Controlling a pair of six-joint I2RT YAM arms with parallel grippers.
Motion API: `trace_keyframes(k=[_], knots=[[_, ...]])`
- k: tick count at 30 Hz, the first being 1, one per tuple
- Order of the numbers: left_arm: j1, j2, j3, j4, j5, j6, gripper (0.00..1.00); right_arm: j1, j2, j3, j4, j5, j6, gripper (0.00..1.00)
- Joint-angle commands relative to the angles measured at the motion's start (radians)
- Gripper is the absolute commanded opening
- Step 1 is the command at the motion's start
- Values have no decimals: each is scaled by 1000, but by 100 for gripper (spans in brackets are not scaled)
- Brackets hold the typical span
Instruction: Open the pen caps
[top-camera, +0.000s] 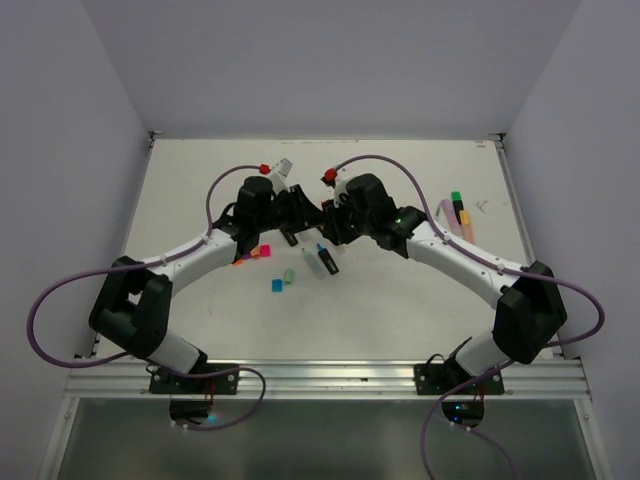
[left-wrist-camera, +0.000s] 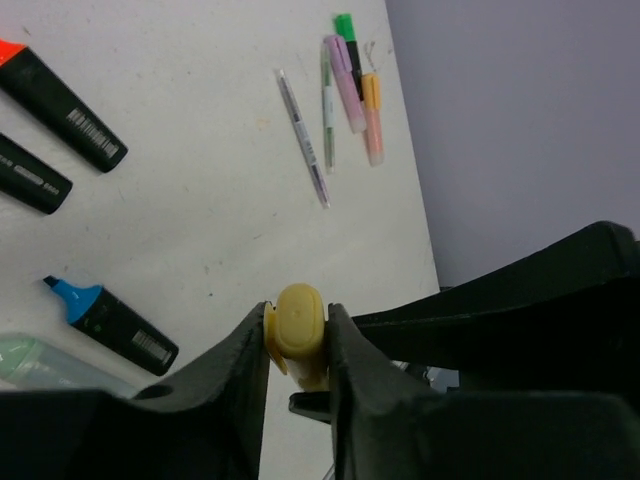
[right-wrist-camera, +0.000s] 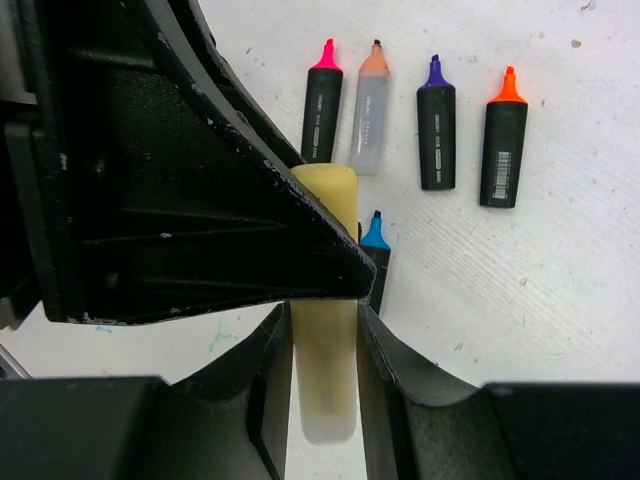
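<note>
My left gripper (left-wrist-camera: 298, 335) is shut on a yellow pen cap (left-wrist-camera: 298, 320), held above the table. My right gripper (right-wrist-camera: 325, 335) is shut on the pale yellow highlighter body (right-wrist-camera: 325, 380) below that cap. In the right wrist view the left gripper hides the body's cap end, so I cannot tell whether cap and body are apart. In the top view both grippers (top-camera: 297, 215) (top-camera: 328, 220) meet over the table's middle. Loose pink (top-camera: 263, 250), orange (top-camera: 240, 262) and blue (top-camera: 277, 286) caps lie below them.
Uncapped highlighters lie on the table with pink (right-wrist-camera: 322, 100), purple (right-wrist-camera: 436, 125), orange (right-wrist-camera: 503, 140) and blue (right-wrist-camera: 375, 235) tips, plus a pale one (right-wrist-camera: 372, 110). Thin grey pens (left-wrist-camera: 300, 135) and capped pastel highlighters (left-wrist-camera: 346, 85) lie at the right, near the table's edge.
</note>
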Motion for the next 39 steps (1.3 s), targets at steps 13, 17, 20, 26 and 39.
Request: trace_keyframes(k=[13,17,20,26,39], knots=[[-6,-51,2,78,-18,-38,0,11,19,-15,89,-45,26,45],[-6,-65,4,76,-33,-44,0,11,37,-11,81,-45,36,0],[-4,-76,-9,97,-66,-57,0,19,27,-32,78,-13,40,0],[52,-65,4,162,-107,-117,0,69,27,-87,23,73,28,0],[226,9,97,242,-93,-125,0,141,-41,-198,4,57,79,0]])
